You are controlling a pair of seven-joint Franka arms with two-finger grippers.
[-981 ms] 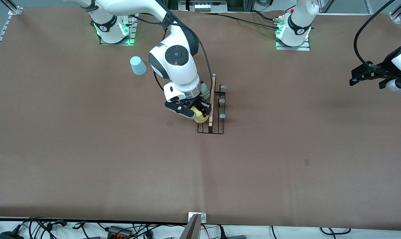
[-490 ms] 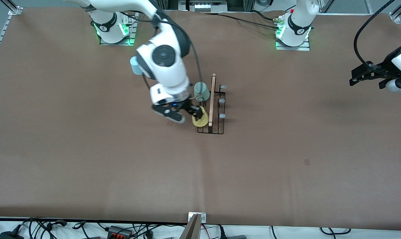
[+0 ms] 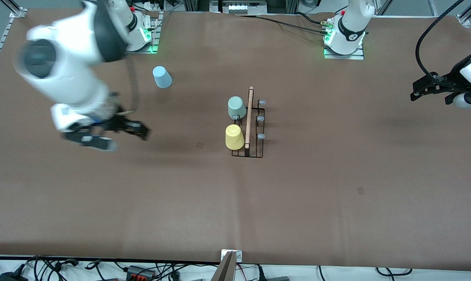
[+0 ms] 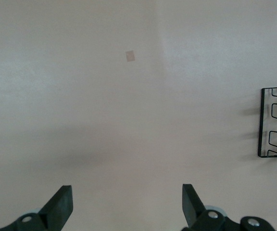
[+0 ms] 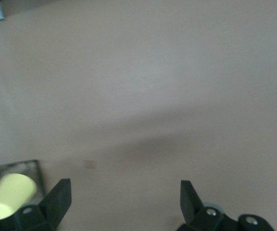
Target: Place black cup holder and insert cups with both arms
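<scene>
From the front we've got the small black wire cup holder with the wooden rod (image 3: 250, 125) sitting mid-desk, a bit toward the base edge. The pale green plastic tumbler (image 3: 236, 107) and the yellow plastic tumbler (image 3: 234, 137) are both on its prongs, so two are done by our reckoning. The light blue plastic tumbler (image 3: 162, 77) stands loose near the right arm's base, so that's what's left. The right gripper (image 3: 110, 134) hangs empty over bare desk toward the right arm's end, and the left gripper (image 3: 432, 86) waits at the left arm's edge.

Left wrist: fingers (image 4: 61, 207) spread, nothing between, holder's corner just visible.

Right wrist: fingers (image 5: 59, 197) spread too, yellow tumbler off to one side.
</scene>
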